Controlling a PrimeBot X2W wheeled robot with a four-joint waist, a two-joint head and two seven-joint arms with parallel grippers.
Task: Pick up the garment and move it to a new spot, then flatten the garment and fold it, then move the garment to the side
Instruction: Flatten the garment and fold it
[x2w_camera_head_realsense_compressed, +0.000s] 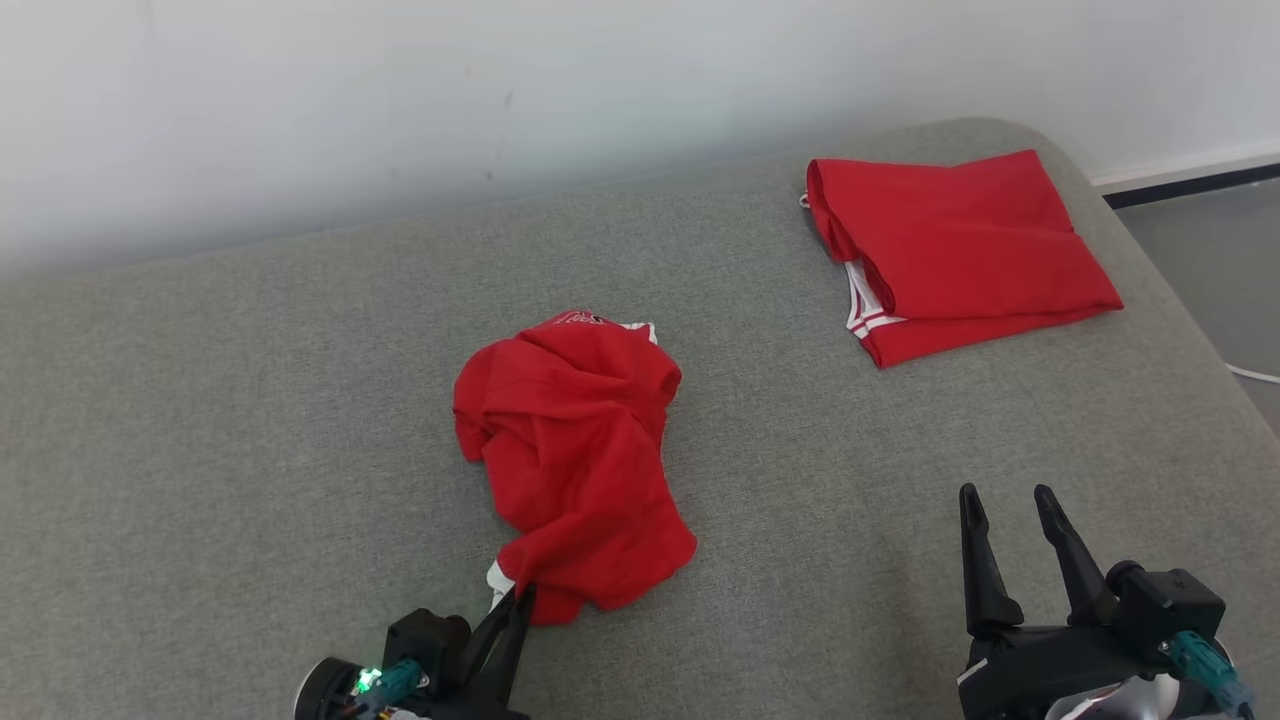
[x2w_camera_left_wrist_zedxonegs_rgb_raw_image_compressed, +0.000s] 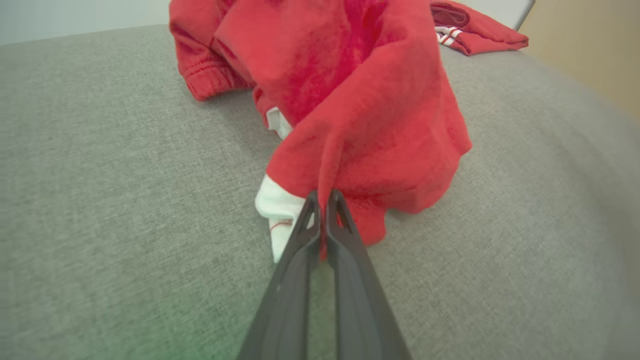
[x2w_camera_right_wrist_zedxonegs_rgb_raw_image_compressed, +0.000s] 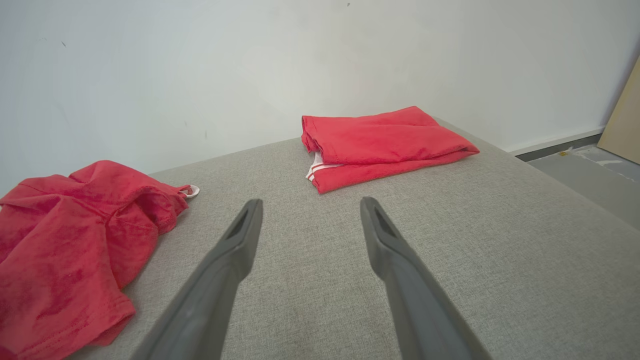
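Note:
A crumpled red garment (x2w_camera_head_realsense_compressed: 575, 455) with white trim lies in a heap near the middle of the grey cushion (x2w_camera_head_realsense_compressed: 250, 420). My left gripper (x2w_camera_head_realsense_compressed: 520, 598) is at the heap's near edge, shut on a pinch of the red cloth. In the left wrist view the two dark fingers (x2w_camera_left_wrist_zedxonegs_rgb_raw_image_compressed: 324, 200) are pressed together on a fold of the garment (x2w_camera_left_wrist_zedxonegs_rgb_raw_image_compressed: 360, 100), beside a white patch. My right gripper (x2w_camera_head_realsense_compressed: 1008, 500) hovers open at the lower right, apart from the heap, nothing between its fingers (x2w_camera_right_wrist_zedxonegs_rgb_raw_image_compressed: 310, 210). The garment (x2w_camera_right_wrist_zedxonegs_rgb_raw_image_compressed: 65, 240) shows at that view's left.
A second red garment (x2w_camera_head_realsense_compressed: 950, 250), folded with white stripes at its edge, lies at the cushion's far right corner, seen also as the folded garment (x2w_camera_right_wrist_zedxonegs_rgb_raw_image_compressed: 385, 145). A white wall (x2w_camera_head_realsense_compressed: 500, 90) runs behind. The cushion's right edge drops to a grey floor (x2w_camera_head_realsense_compressed: 1210, 250).

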